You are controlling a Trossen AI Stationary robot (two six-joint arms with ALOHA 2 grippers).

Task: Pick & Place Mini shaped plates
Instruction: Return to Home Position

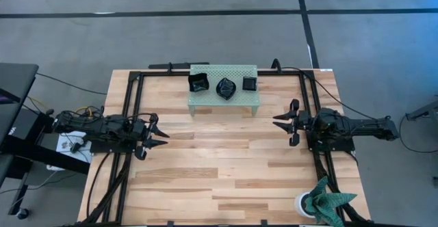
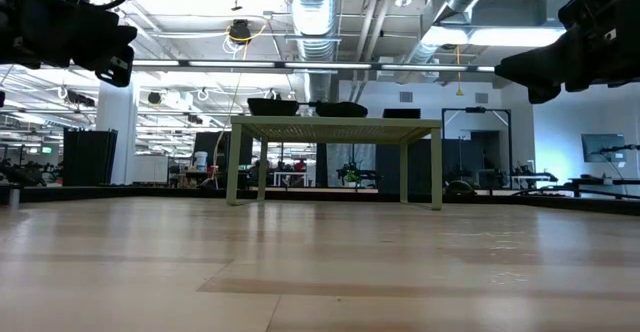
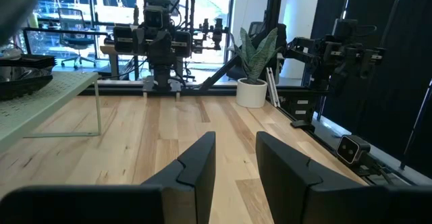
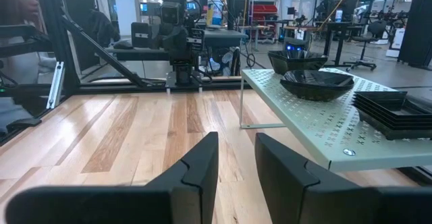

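The mini shaped plates (image 4: pixel 316 84) are all up on the pale green rack (image 1: pixel 224 104), upper middle of the high view. They're sorted by outline into three piles: a crinkly-edged pile (image 1: pixel 198 83) toward the left of the frame, a rounder pile (image 1: pixel 226 88) in the middle and a tidy square pile (image 1: pixel 250 83) on the right. Like on like makes sense to me, since matching shapes nest and sit flat instead of rocking. I can't spot a single loose plate on the worktop (image 1: pixel 219 172), so I'd call the placing done.

The left pincer (image 1: pixel 163 138) sits mid-left in the high view and the right pincer (image 1: pixel 277 122) mid-right. They point at each other across bare wood, both well apart from the rack. Each wrist view shows a clear gap between the two dark fingers with nothing in it, so both pincers are parted and empty.

In the low view the arms only show in the top corners, lifted off the wood. That reads to me as a parking pose — held high and wide so nothing clips a rack leg or nudges a pile.

There's also a potted plant (image 1: pixel 327 201) at the lower right of the high view, near the right arm's base and out of the way.
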